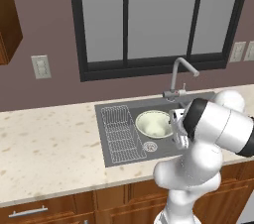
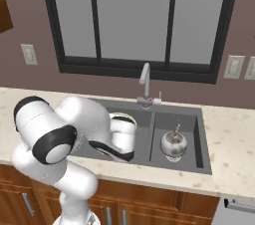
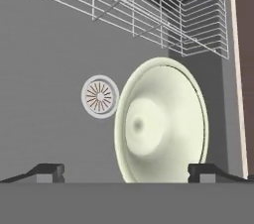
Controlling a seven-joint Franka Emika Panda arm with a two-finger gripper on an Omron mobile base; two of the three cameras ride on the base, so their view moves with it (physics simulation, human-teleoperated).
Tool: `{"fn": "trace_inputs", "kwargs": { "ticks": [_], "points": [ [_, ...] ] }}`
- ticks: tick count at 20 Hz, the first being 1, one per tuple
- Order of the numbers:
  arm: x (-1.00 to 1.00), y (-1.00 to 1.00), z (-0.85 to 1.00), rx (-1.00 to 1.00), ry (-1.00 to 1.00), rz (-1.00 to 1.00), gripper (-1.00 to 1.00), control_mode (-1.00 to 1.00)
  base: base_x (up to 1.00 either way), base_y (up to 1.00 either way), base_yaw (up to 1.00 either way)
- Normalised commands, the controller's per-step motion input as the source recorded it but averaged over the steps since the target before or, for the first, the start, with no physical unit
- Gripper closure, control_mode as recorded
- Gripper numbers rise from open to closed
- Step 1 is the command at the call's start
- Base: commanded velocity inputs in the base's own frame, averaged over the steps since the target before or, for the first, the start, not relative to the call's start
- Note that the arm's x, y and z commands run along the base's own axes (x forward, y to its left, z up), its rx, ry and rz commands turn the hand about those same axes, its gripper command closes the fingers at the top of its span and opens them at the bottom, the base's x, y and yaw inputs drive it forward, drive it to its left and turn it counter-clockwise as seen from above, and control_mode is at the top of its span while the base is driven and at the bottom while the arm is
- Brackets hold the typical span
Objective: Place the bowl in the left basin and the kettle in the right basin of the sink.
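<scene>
The pale cream bowl (image 1: 154,124) (image 3: 163,124) rests in the left basin (image 1: 119,161) of the dark grey sink (image 2: 206,167), to the right of the white wire rack (image 1: 119,131) and just behind the round drain (image 3: 100,96). In the right base view my arm hides most of the bowl (image 2: 122,118). The tarnished silvery kettle (image 2: 173,144) stands upright in the narrower right basin (image 2: 191,134). My gripper (image 3: 126,172) is at the right side of the bowl, open, its fingertips (image 3: 49,171) spread wide with nothing between them.
A curved chrome faucet (image 1: 178,74) (image 2: 145,82) rises behind the sink's divider. Speckled counter (image 1: 49,143) stretches left of the sink and continues on the right (image 2: 231,139). A dark-framed window (image 2: 134,20) fills the wall behind.
</scene>
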Motion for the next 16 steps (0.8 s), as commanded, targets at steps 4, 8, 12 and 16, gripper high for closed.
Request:
{"fn": "trace_inputs", "kwargs": {
  "ticks": [4, 8, 12, 16],
  "points": [
    [-0.19, -0.02, 0.67, 0.0, 0.03, -0.01, -1.0, -1.0, 0.0, 0.0, 0.0],
    [-0.18, -0.02, 0.67, 0.0, 0.07, -0.01, -1.0, -1.0, 0.0, 0.0, 0.0],
    [-0.23, -0.06, 0.69, 0.0, 0.08, -0.01, -1.0, -1.0, 0.0, 0.0, 0.0],
    [-0.21, -0.04, 0.72, 0.0, 0.1, -0.02, -1.0, -1.0, 0.0, 0.0, 0.0]
  ]
}}
